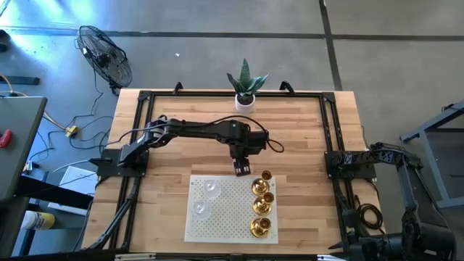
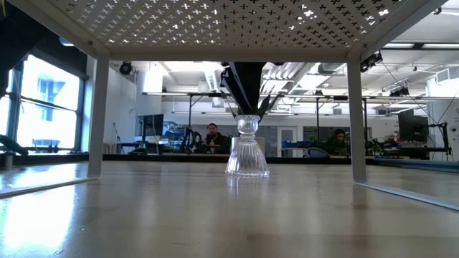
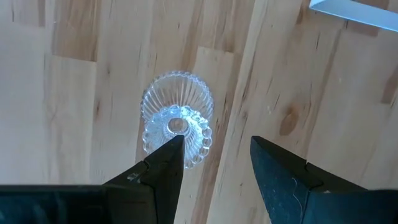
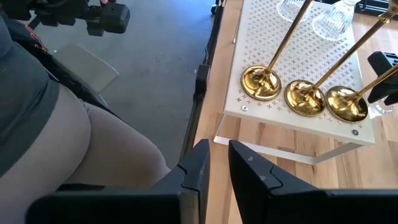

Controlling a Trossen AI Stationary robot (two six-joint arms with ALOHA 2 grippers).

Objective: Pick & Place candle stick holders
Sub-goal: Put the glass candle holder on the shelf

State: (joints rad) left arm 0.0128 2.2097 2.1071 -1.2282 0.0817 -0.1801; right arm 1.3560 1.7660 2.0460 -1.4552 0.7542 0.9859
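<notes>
A clear glass candle stick holder [image 2: 247, 154] stands upright on its wide ribbed base on the wooden table, just beyond the far edge of a white perforated stand [image 1: 225, 217]. My left gripper [image 1: 242, 171] is open right above it, pointing down. In the left wrist view the holder [image 3: 177, 118] lies under one fingertip, not in the gap of the gripper [image 3: 214, 140]. Two more glass holders [image 1: 206, 199] and three gold brass ones [image 1: 262, 206] stand on the white stand. My right gripper [image 4: 217, 155] is shut and empty, at the table's near edge. My left gripper comes from above, pointing down. One fingertip [image 3: 169, 149] stands over the rim of the glass holder's top cup [image 3: 186, 124]; I cannot tell whether it touches. The other finger is clear of it. The holder rests upright on the table.
A white pot with a green plant [image 1: 246, 94] stands at the table's far edge. A black frame [image 1: 138, 138] runs along the table's sides. In the low view the stand's legs [image 2: 356, 115] flank the holder. A person's leg [image 4: 81, 143] shows beside the table's near edge.
</notes>
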